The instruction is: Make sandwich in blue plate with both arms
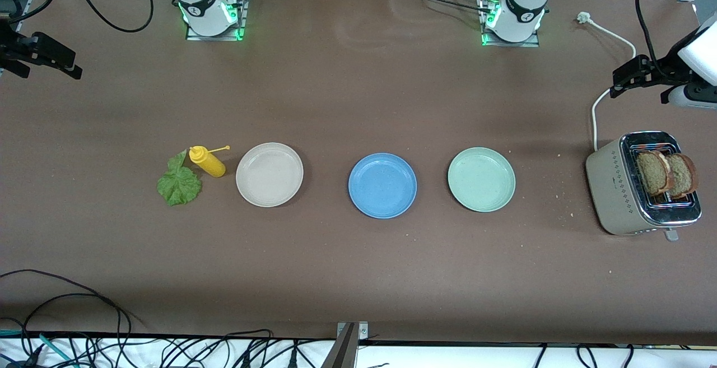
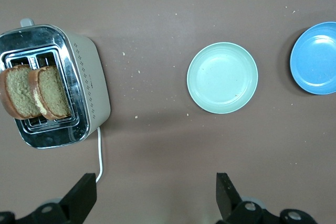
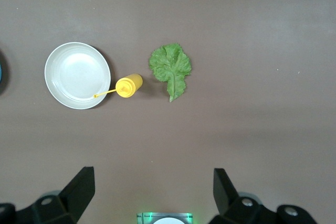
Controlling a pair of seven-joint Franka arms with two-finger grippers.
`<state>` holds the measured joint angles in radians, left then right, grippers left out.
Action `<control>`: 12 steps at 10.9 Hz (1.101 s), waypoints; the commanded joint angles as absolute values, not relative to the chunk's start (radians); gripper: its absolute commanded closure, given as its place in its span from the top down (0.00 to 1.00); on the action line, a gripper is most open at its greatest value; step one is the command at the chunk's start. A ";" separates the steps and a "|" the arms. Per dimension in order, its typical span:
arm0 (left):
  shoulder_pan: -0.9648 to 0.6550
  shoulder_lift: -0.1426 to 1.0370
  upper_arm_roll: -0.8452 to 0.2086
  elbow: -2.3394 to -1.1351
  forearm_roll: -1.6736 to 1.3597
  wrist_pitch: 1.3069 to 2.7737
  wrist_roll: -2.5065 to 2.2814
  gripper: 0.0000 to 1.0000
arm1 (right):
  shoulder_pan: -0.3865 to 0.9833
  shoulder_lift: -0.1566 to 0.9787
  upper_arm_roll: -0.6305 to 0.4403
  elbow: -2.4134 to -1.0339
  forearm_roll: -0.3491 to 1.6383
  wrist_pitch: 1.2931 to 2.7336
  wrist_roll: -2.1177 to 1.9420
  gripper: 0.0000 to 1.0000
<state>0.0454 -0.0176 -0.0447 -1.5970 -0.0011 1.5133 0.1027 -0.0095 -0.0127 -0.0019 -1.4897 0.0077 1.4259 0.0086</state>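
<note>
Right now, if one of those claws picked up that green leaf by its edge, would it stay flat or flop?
Probably flop: the lettuce leaf looks thin and crinkly, lying flat on the table beside the yellow bottle. It seems very light, so a push might just slide it. Its ruffled edges could tear under a hard pinch.

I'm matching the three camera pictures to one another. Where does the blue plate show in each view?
Front view: blue plate mid-table, between the beige plate and the green plate.
Left wrist view: at the picture's edge, cut off, beside the green plate.
Right wrist view: only a dark sliver at the edge beside the beige plate; too little to be sure.
Shared landmark: the beige and green plates flanking it.
</note>
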 commanded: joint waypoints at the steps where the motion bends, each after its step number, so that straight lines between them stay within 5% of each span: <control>1: 0.049 -0.006 -0.052 -1.568 0.000 1.494 0.124 1.00 | -0.012 -0.018 -0.005 -1.479 0.014 1.416 0.009 1.00; 12: 0.051 -0.006 -0.054 -1.568 0.002 1.494 0.124 1.00 | -0.017 -0.014 -0.017 -1.479 0.015 1.419 0.006 1.00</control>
<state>0.0453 -0.0175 -0.0500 -1.5969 -0.0011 1.5133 0.1039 -0.0110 -0.0127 -0.0148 -1.4897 0.0076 1.4260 0.0086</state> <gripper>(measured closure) 0.000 0.000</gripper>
